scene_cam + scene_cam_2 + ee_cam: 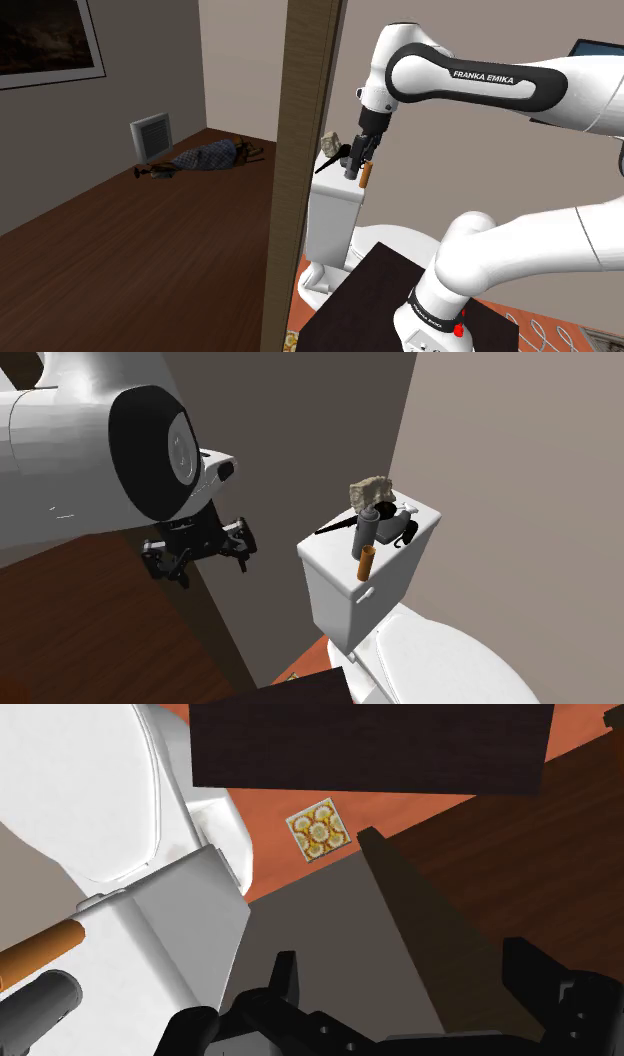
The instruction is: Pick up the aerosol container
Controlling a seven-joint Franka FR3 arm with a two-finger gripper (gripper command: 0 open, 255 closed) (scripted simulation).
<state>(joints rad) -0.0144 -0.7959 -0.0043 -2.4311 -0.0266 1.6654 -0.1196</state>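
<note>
The aerosol container is a dark grey can standing upright on the lid of the white toilet tank. An orange cylinder stands just in front of it. My gripper hangs open off the tank's side, on the second exterior view's left, apart from the can and holding nothing. In the wrist view the open gripper has only wall and floor between its fingers. The can and the orange cylinder lie off to one side of the fingers. In the shoulder view the gripper overlaps the tank-top things.
A rock-like lump, a black stick and other black items crowd the tank lid behind the can. A brown wooden partition stands close beside the tank, and a wall behind it. The toilet bowl and dark stand lie below.
</note>
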